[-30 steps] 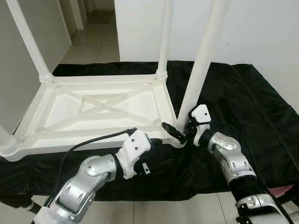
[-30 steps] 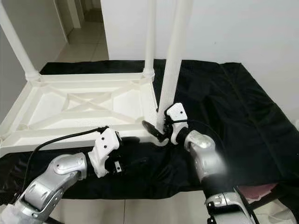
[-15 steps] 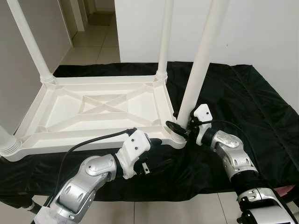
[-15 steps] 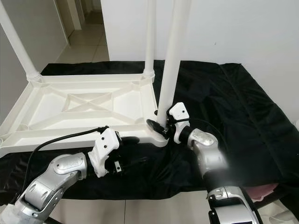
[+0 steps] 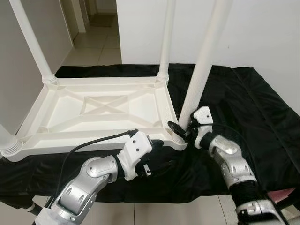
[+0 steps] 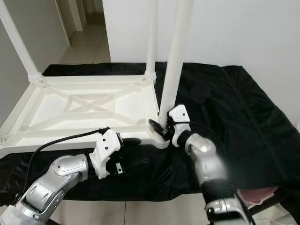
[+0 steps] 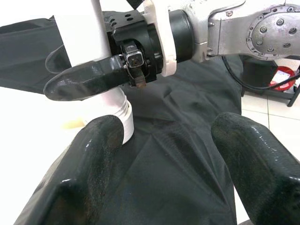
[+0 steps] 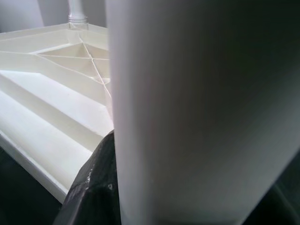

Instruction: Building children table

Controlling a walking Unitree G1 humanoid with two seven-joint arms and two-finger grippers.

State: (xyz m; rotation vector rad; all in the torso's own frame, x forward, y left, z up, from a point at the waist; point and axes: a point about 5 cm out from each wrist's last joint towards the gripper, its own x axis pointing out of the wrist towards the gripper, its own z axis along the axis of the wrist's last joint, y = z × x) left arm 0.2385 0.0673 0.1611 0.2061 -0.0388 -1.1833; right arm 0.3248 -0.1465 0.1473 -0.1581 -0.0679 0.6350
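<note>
Since a second ago our right gripper [image 5: 180, 132] has stayed clamped on the near-right table leg [image 5: 202, 70] above the upturned white tabletop [image 5: 101, 108], while our left gripper [image 7: 159, 154] waits beside, jaws wide.

Even indoor light is filling the head views; right forearm [image 6: 206, 161] is blurring, lower right. Table leg [image 8: 201, 112] is sitting defocused, close to the right wrist lens.

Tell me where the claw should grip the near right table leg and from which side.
Grip the near right leg low, just above its ribbed collar at the tabletop corner, coming from the robot's side with fingers across the round shaft. The right claw sits there now; the leg looks tilted, so a low hold probably steers it best.
</note>
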